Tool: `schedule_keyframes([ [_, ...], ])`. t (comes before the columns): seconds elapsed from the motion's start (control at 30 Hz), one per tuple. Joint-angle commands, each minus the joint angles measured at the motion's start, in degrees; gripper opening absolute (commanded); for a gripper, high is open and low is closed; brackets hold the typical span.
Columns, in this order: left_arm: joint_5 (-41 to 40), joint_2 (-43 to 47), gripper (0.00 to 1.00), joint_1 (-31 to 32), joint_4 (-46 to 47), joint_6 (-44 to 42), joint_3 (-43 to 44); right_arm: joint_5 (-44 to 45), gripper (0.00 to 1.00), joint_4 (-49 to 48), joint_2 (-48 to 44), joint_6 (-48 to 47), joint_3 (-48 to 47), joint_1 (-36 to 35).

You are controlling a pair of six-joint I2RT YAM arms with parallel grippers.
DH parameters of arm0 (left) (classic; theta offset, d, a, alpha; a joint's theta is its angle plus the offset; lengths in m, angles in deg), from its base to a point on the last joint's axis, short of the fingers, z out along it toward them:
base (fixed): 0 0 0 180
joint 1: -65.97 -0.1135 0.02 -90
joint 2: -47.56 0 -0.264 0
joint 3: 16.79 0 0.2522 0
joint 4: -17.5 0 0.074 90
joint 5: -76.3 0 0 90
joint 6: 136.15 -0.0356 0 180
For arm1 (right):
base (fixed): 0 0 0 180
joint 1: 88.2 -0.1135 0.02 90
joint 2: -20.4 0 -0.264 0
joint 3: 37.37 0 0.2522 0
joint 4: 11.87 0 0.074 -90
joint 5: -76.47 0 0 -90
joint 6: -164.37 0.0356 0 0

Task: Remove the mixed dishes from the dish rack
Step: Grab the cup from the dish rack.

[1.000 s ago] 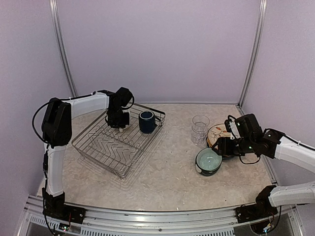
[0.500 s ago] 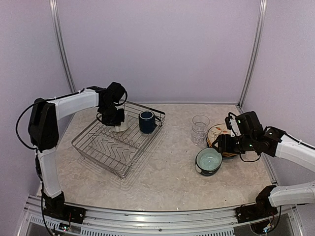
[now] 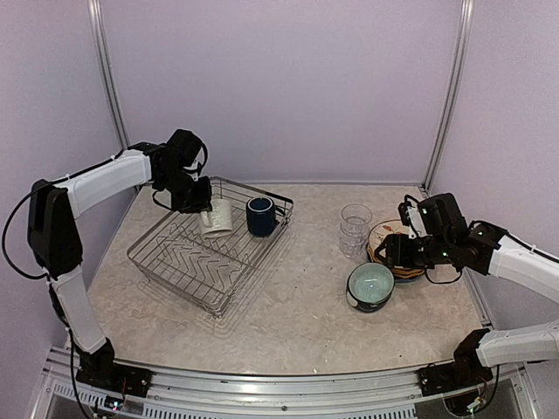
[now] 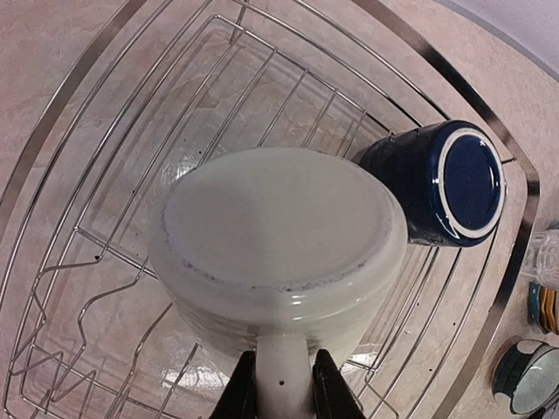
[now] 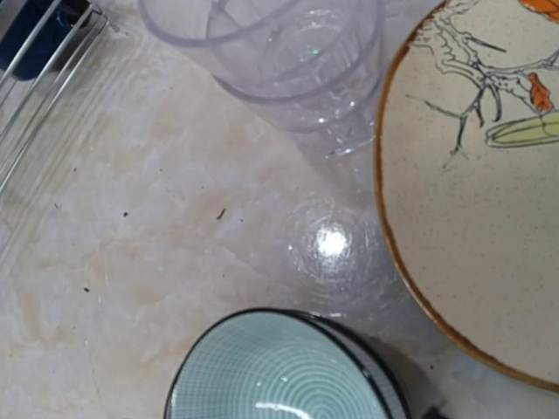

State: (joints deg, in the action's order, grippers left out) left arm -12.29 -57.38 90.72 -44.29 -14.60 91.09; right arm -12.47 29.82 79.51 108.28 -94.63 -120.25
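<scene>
My left gripper (image 3: 199, 206) is shut on the handle of the cream mug (image 3: 216, 218) and holds it tilted above the back of the dish rack (image 3: 205, 257). In the left wrist view the mug's base (image 4: 279, 236) faces the camera and my fingers (image 4: 281, 384) pinch the handle. The navy mug (image 3: 260, 216) lies in the rack's far corner, also seen in the left wrist view (image 4: 454, 179). My right gripper (image 3: 395, 255) hovers open over the table between the teal bowl (image 3: 370, 286), the clear tumbler (image 3: 355, 229) and the bird plate (image 3: 390, 236).
The right wrist view shows the tumbler (image 5: 279, 61), the bird plate's rim (image 5: 480, 201) and the teal bowl (image 5: 279, 375) close together. The bird plate lies on top of a stack of other plates. Purple walls and metal posts enclose the table.
My left arm has lifted the cream mug out of the rack, mostly straight up. The right arm has barely moved.
</scene>
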Motion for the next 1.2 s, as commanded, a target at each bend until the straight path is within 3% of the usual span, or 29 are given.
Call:
schedule_keyframes([
  [0.0, 3.11, -0.36, 0.00, -0.29, 3.70, 0.36, 0.45, -0.13, 0.69, 0.12, 0.33, -0.74, -1.58, 0.39],
  [0.4, 5.26, -8.53, 0.00, -0.42, -1.26, -2.49, 7.91, 1.11, 0.69, 0.54, -0.51, -0.71, -1.25, 0.47],
  [0.6, 3.72, -8.88, 0.20, -0.01, -1.44, -2.69, 6.12, 0.93, 0.69, 0.23, -1.10, -0.64, -0.35, 0.39],
  [0.7, 4.81, -10.11, 0.25, 0.16, -2.49, -3.14, 6.96, 1.10, 0.69, 0.29, -1.32, -0.66, -0.42, 0.41],
  [1.17, 5.04, -15.81, 0.13, -0.36, -6.39, -4.99, 13.79, 0.76, 0.69, -0.09, -1.88, 0.10, 0.88, 0.47],
])
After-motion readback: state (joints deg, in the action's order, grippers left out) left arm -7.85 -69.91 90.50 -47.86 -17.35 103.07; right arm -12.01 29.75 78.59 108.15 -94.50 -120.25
